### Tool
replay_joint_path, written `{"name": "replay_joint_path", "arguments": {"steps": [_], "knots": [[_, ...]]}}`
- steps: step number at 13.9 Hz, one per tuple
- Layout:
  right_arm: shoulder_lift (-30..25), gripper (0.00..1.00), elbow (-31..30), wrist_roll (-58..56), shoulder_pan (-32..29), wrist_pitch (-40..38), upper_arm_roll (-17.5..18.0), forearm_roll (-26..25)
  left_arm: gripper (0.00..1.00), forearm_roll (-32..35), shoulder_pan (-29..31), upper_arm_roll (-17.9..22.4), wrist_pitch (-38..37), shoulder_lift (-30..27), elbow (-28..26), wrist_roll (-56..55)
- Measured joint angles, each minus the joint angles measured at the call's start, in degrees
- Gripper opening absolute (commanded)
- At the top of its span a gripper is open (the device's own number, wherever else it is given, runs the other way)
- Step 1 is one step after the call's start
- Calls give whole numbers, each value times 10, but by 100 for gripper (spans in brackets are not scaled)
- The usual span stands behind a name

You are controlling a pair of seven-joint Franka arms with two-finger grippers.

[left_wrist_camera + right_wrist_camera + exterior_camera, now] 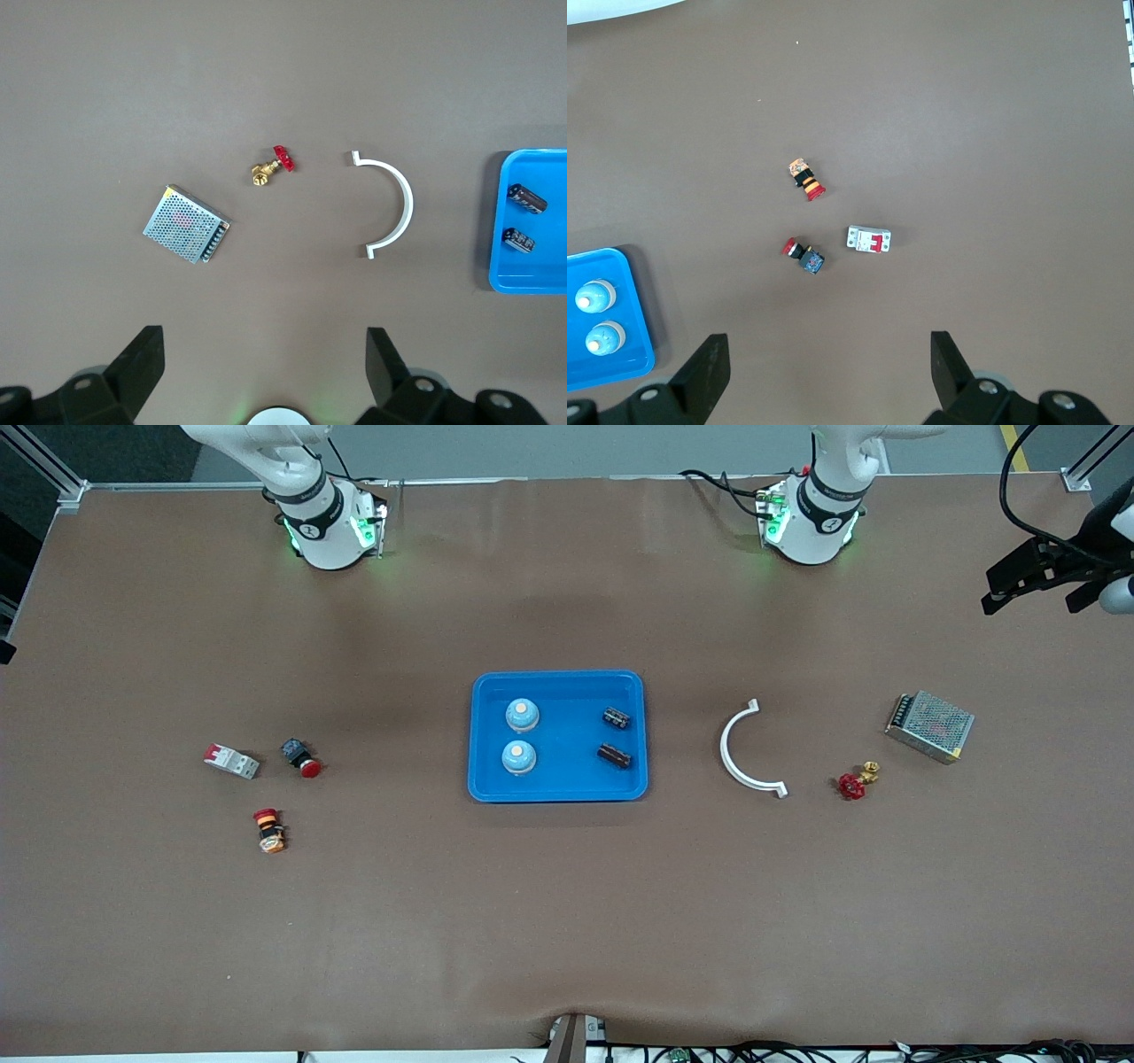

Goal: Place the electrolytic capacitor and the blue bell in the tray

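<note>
Brown matting covers the whole table, and we take the tray (558, 735) at its middle as our landmark. Inside it we already see two blue bells (521, 736) along the wall toward the right arm's end and two electrolytic capacitors (616, 737) along the wall toward the left arm's end, all apart from one another, so we judge the task as good as done.

Our left gripper (266, 363) hangs high over the table toward the left arm's end from the tray, fingers spread wide and holding nothing. Our right gripper (828, 367) hangs the same way over the right arm's end, fingers apart and empty. Both arms wait.

What could go wrong now is mostly needless motion. Toward the left arm's end of the tray lie a white curved bracket (746, 748), a red-handled valve (856, 781) and a mesh power supply (930, 726); toward the right arm's end lie a circuit breaker (232, 761) and two push-button switches (286, 795). If either arm came down for one of these by mistake, we would load the tray with a wrong part. A low sweep across the tray could catch its raised rim, shift it and set the capacitors rolling into the bells.
</note>
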Motion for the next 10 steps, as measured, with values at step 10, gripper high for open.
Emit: {"name": "replay_joint_path", "arguments": {"steps": [10], "knots": [[0,100,0,0,-6,0,11,0,100,0,-7,-10,0,-1,-4,-23]]}}
